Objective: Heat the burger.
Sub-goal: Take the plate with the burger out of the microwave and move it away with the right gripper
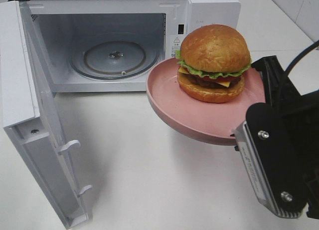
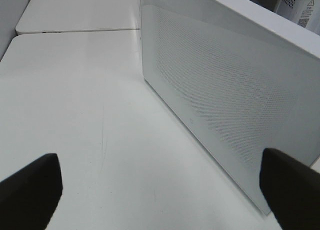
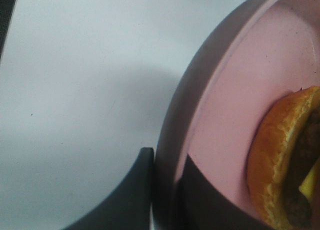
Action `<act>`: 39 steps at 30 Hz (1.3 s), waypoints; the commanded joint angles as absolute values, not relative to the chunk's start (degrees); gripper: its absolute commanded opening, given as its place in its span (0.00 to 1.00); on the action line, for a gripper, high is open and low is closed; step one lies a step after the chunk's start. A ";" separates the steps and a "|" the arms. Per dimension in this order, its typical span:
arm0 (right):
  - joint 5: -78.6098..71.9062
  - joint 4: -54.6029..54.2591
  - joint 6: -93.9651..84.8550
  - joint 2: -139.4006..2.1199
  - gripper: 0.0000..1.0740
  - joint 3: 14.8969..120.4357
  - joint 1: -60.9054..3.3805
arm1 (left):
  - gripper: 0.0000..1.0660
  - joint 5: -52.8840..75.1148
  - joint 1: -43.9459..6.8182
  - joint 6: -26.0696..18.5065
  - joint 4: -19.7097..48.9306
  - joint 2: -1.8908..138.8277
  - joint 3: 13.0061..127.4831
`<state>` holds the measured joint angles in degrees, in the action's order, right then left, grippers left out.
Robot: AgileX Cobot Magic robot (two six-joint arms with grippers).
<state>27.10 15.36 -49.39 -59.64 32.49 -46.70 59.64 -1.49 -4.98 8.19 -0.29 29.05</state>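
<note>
The burger [image 1: 214, 63], with a golden-brown bun and green lettuce, sits on a pink plate [image 1: 164, 108]. My right gripper [image 1: 238, 136] is shut on the plate's near right rim. It holds the plate off the table, in front of the microwave's control side and just right of the open cavity. In the right wrist view the gripper [image 3: 167, 160] pinches the plate rim [image 3: 225, 115], with the burger [image 3: 280, 155] beside it. My left gripper [image 2: 160, 187] is open and empty over the table beside the microwave door [image 2: 225, 90]. It is out of the high view.
The white microwave [image 1: 209, 10] stands at the back with its door [image 1: 30, 105] swung wide open to the left. The glass turntable [image 1: 114, 58] lies bare inside the cavity. The white table [image 1: 149, 180] spreads in front.
</note>
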 commanded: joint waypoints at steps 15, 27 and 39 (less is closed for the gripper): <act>37.24 20.34 -44.23 -43.37 0.00 28.02 -46.93 | 0.95 59.53 -1.38 -4.58 8.19 -1.43 28.71; 43.95 25.44 -36.67 -40.45 0.00 25.73 -46.93 | 0.95 59.53 -1.38 -4.58 8.19 -1.43 28.71; 44.75 35.58 -16.16 -40.79 0.00 22.12 -46.93 | 0.95 59.53 -1.38 -4.58 8.19 -1.43 28.71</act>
